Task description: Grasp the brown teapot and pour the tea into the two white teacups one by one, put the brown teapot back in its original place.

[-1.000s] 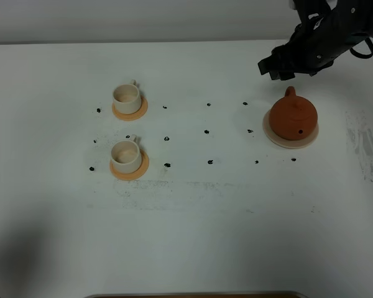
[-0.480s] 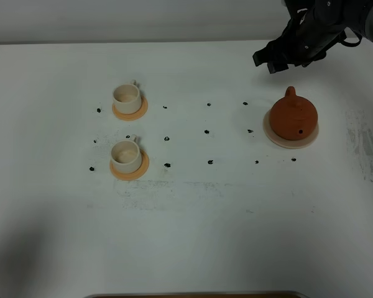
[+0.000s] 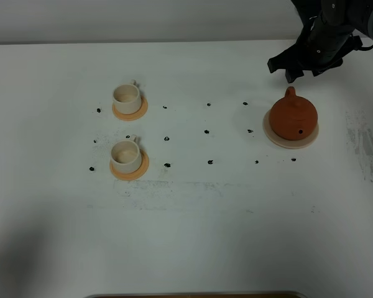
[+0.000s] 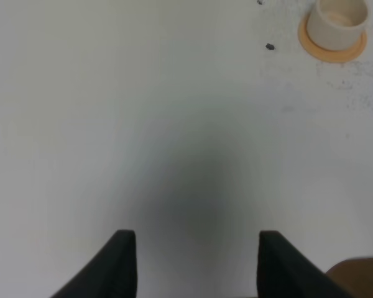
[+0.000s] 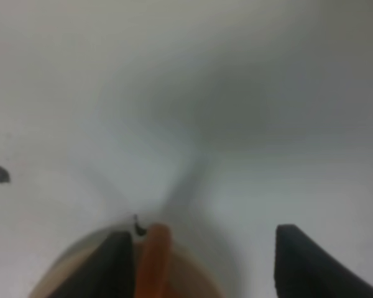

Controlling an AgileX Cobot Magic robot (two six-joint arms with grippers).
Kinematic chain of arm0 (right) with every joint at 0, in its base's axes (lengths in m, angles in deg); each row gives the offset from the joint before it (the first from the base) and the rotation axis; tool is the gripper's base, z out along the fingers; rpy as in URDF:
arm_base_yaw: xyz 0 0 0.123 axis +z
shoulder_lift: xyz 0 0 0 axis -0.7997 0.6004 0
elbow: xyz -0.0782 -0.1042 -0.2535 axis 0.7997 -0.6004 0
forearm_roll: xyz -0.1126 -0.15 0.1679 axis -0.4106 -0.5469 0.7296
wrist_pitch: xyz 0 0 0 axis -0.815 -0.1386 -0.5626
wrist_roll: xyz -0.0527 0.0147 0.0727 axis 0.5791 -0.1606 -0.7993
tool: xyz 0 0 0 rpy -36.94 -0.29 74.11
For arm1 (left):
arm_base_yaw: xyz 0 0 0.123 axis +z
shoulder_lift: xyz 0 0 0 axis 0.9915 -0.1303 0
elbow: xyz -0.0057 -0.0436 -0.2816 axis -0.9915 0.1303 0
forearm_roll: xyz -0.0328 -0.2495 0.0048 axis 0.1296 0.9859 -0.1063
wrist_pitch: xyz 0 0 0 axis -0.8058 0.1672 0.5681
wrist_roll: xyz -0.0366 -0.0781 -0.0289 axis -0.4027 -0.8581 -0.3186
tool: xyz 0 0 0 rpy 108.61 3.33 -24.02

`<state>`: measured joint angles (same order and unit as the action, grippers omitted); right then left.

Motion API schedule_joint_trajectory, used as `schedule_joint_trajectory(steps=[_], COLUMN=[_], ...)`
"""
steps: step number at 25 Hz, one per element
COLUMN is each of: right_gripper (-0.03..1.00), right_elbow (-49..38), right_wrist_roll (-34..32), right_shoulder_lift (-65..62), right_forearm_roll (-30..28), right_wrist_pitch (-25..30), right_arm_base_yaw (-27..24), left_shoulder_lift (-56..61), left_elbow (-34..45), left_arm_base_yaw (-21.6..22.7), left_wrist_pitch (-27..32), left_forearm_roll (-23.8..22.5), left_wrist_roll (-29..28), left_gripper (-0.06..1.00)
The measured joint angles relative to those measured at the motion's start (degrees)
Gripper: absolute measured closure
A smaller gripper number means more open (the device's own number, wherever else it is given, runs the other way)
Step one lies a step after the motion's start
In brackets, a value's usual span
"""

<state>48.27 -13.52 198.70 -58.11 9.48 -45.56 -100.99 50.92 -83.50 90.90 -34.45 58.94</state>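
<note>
The brown teapot (image 3: 293, 117) sits on its pale saucer (image 3: 277, 140) at the right of the table. My right gripper (image 3: 285, 69) hangs open just behind the teapot's loop handle (image 3: 290, 92). In the right wrist view the handle (image 5: 154, 253) shows blurred between the open fingers, close to one fingertip (image 5: 115, 261). The two white teacups (image 3: 126, 97) (image 3: 125, 154) stand on orange coasters at the left. My left gripper (image 4: 196, 251) is open over bare table, with one teacup (image 4: 340, 17) ahead of it. That gripper is out of the exterior high view.
Small black marks (image 3: 206, 131) dot the white table between cups and teapot. An orange coaster (image 3: 137, 113) lies under each cup. A brown wooden edge (image 3: 193, 295) runs along the table's near side. Grey smudges (image 3: 363, 146) mark the far right.
My right gripper has shifted to the right and now hangs nearer the teapot's handle. Teapot and cups have not moved.
</note>
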Motion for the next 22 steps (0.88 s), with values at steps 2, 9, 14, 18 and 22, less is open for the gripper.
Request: schedule_joint_trajectory(steps=[2, 9, 14, 18, 22], right_gripper=[0.46, 0.46, 0.46, 0.46, 0.46], right_elbow=[0.0, 0.07, 0.07, 0.07, 0.07], right_wrist_roll=[0.0, 0.12, 0.67, 1.01, 1.06], right_shoulder_lift=[0.0, 0.0, 0.0, 0.0, 0.0], right_forearm_roll=[0.2, 2.14, 6.52, 7.97, 8.34], right_wrist_pitch=[0.11, 1.25, 1.25, 1.29, 2.3], right_arm_base_yaw=[-0.61, -1.25, -1.25, -1.25, -1.25], left_shoulder_lift=[0.0, 0.0, 0.0, 0.0, 0.0], left_elbow=[0.0, 0.0, 0.0, 0.0, 0.06], left_arm_base_yaw=[0.0, 0.0, 0.0, 0.0, 0.0], left_wrist_pitch=[0.0, 0.0, 0.0, 0.0, 0.0], left_forearm_roll=[0.0, 0.0, 0.0, 0.0, 0.0], left_wrist_roll=[0.0, 0.0, 0.0, 0.0, 0.0], left_gripper=[0.48, 0.48, 0.48, 0.48, 0.48])
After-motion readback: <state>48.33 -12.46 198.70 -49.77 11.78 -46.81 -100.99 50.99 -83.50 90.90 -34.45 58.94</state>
